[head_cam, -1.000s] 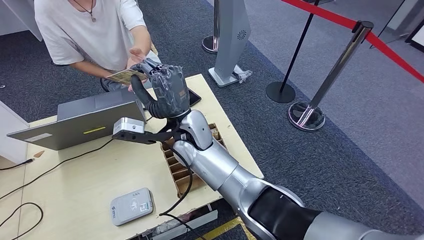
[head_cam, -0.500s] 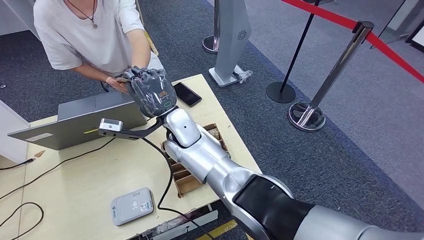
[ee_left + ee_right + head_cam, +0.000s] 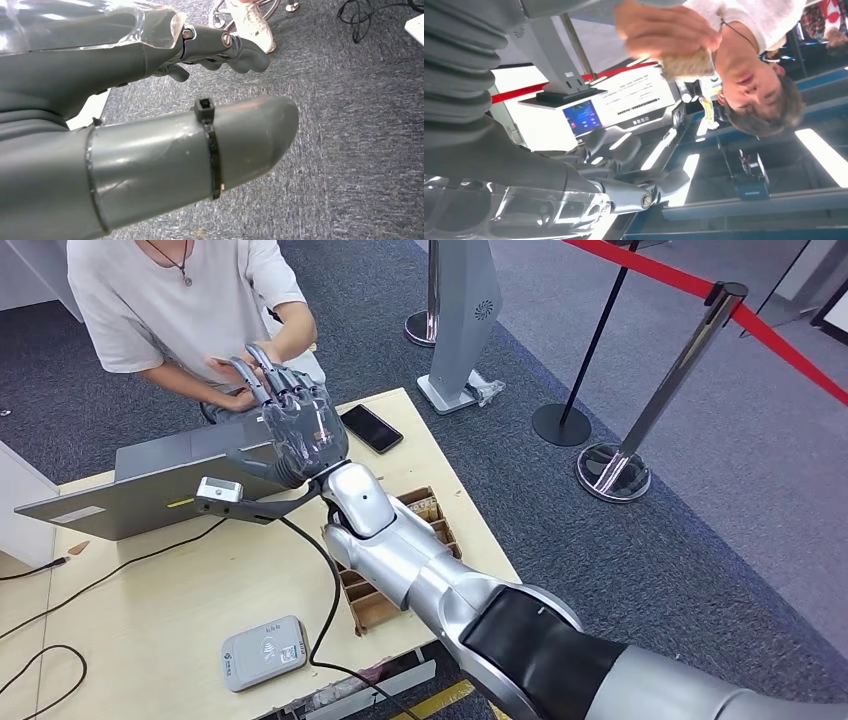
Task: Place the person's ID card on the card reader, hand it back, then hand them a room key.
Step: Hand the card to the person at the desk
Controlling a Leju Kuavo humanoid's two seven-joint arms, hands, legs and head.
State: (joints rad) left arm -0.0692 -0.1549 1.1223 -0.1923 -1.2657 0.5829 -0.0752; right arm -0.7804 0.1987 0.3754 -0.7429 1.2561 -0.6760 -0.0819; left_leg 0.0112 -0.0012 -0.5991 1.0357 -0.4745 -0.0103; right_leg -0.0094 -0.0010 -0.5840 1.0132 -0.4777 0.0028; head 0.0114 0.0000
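Where the desk (image 3: 180, 610) edge lies nearest, the grey card reader (image 3: 263, 652) sits flat, with the cardboard divider tray (image 3: 375, 590) beside it. Right hand (image 3: 290, 425) raised over the laptop (image 3: 150, 485), fingers spread, nothing held. Beyond it, the person's hand (image 3: 664, 27) holds the card (image 3: 686, 62). Left hand (image 3: 150, 65) hangs over carpet, fingers open, nothing in them.

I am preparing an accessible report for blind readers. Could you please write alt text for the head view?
The robot's right hand, fingers spread and holding nothing, is raised toward a person in a white shirt across a wooden table. On the table lie a laptop, a card reader and a phone.
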